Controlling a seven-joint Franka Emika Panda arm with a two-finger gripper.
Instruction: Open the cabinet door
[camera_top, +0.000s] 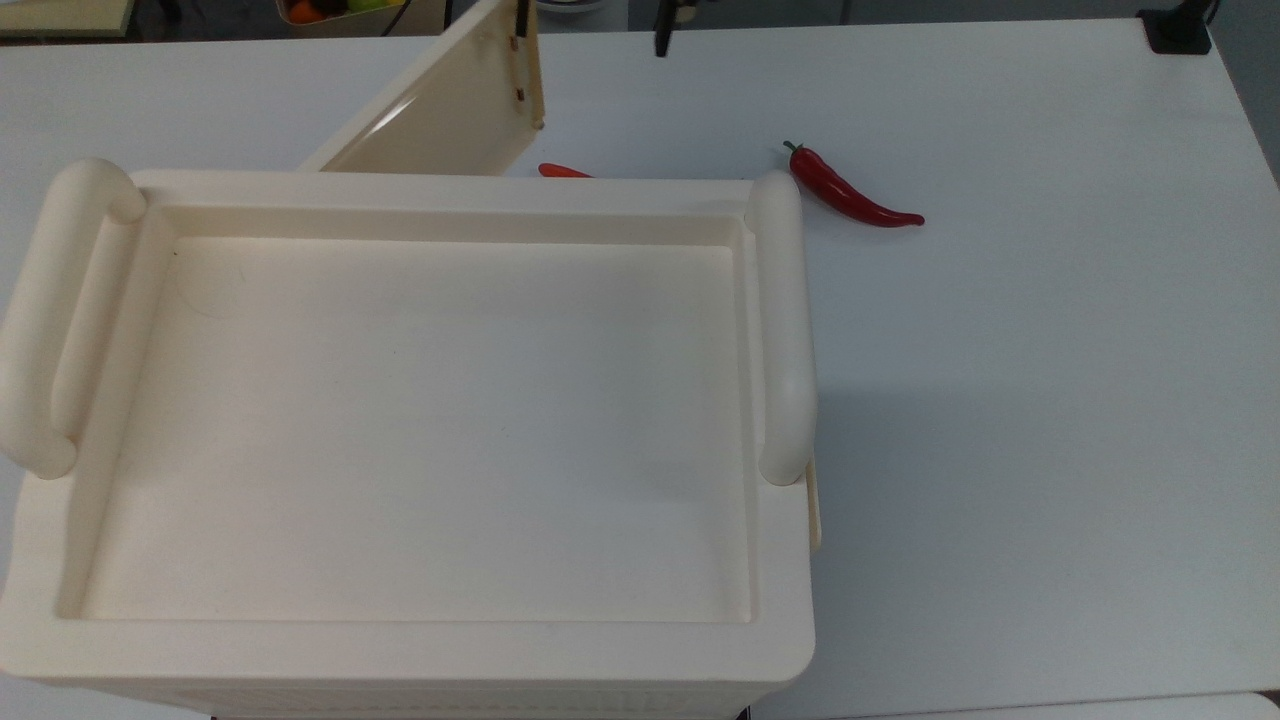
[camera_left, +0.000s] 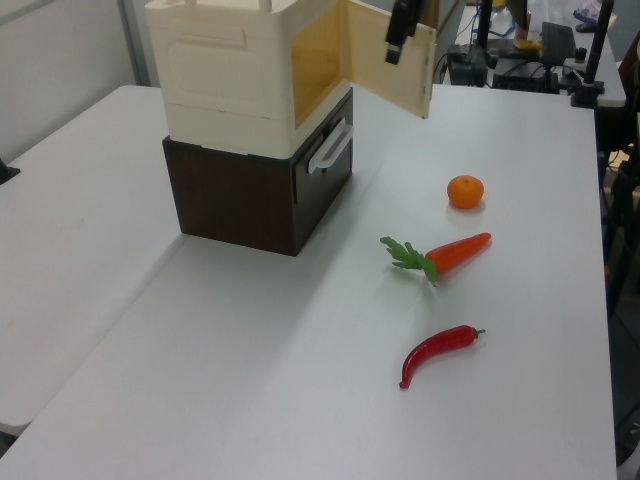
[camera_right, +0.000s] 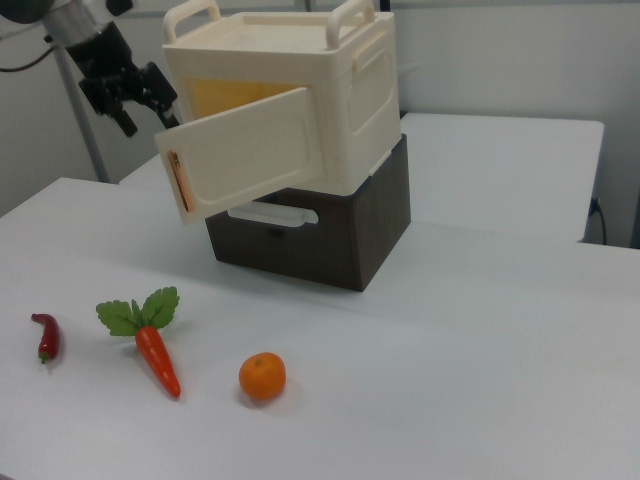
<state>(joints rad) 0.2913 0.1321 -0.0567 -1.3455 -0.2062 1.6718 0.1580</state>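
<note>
1 cabinet (camera_right: 300, 90), 1 dark drawer unit (camera_right: 330, 235), 1 chilli (camera_left: 435, 352), 1 carrot (camera_left: 445, 255), 1 orange (camera_left: 465, 191)

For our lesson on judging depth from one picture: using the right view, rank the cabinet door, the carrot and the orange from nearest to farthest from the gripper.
1. The cabinet door, swung open just beside the gripper, to the right view's right.
2. The carrot, on the table below, towards the right view's lower left.
3. The orange, further along the table to the right view's right.
</note>
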